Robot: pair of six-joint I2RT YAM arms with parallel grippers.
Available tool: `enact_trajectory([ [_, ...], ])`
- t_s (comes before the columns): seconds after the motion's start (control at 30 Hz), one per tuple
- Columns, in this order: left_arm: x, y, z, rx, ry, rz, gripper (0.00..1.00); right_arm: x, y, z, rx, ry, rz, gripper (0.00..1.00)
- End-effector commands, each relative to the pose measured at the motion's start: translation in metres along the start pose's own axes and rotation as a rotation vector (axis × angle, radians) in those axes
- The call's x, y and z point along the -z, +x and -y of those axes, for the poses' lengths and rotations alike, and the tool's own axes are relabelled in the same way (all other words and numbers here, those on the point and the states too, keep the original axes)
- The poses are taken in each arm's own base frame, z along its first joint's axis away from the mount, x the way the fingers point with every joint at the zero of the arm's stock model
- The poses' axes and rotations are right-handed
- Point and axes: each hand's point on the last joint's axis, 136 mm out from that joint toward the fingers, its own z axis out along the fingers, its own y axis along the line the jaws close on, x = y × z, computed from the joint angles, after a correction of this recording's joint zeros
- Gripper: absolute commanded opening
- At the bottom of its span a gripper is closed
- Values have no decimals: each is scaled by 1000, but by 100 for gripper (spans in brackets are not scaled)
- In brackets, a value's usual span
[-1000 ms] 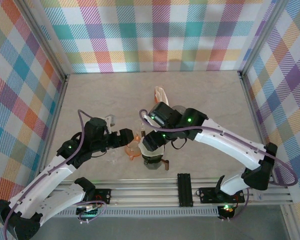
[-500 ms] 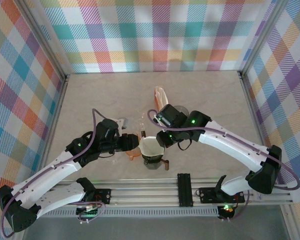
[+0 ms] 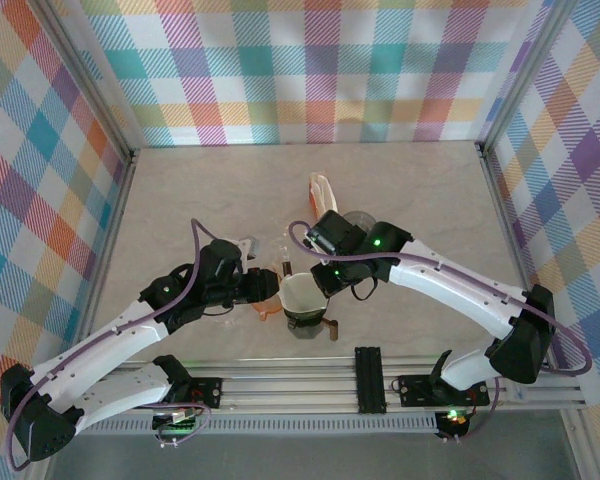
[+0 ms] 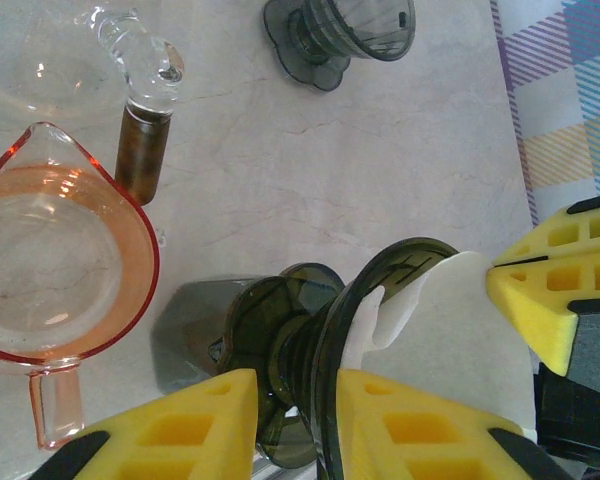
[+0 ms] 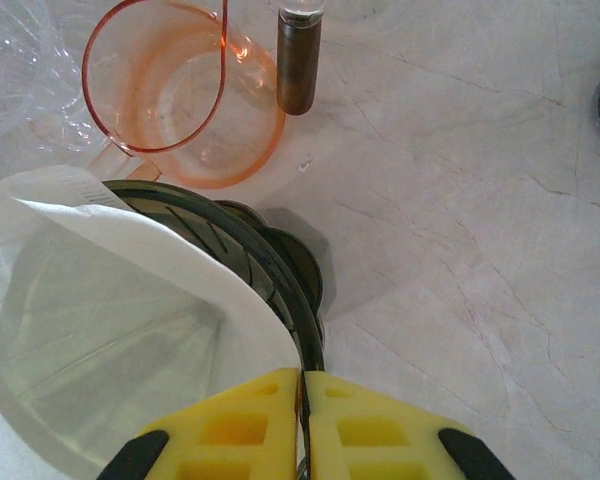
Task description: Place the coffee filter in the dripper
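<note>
Uncovered within the last second: white coffee filter (image 3: pixel 300 293), open as a cone inside dark dripper (image 3: pixel 306 326), toward table's 6 o'clock edge. Pinched at 2 o'clock rim by right gripper (image 5: pixel 302 400); dripper clamped from 9 o'clock by left gripper (image 4: pixel 298 410). Seemingly seated, awaiting release.

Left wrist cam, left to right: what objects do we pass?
orange cup → brown tube → spare dripper → white filter. The held dripper is left out because it spans the middle under the others.
</note>
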Motion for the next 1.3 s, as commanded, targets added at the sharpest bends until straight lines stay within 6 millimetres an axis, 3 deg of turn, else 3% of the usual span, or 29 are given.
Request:
enact_trajectory([
  [0.0,-4,4,3,-11,17,-5,25,0,-3,-1,3,-4,3,16],
  [0.07,-5,4,3,-8,17,-8,24,0,-3,1,3,4,5,27],
  [0.13,-7,5,2,-7,14,-13,24,0,-4,2,3,12,15,58],
  [0.17,-7,5,2,-8,14,-13,24,0,-4,2,2,8,17,67],
  [0.23,-7,5,2,-9,13,-12,24,-2,-5,-4,4,-20,15,74],
  [0.37,-7,6,1,-7,10,-14,24,-14,-2,-12,12,-51,-30,78],
  [0.57,-11,8,-3,-2,-2,-22,24,-36,8,-10,10,-43,-86,79],
  [1.0,-14,9,-4,3,-6,-28,25,-64,20,-2,2,2,-141,79],
  [1.13,-12,8,-2,5,-1,-20,31,-70,24,1,-3,15,-147,79],
  [1.27,-9,5,1,3,15,-3,47,-74,25,1,-6,15,-153,79],
])
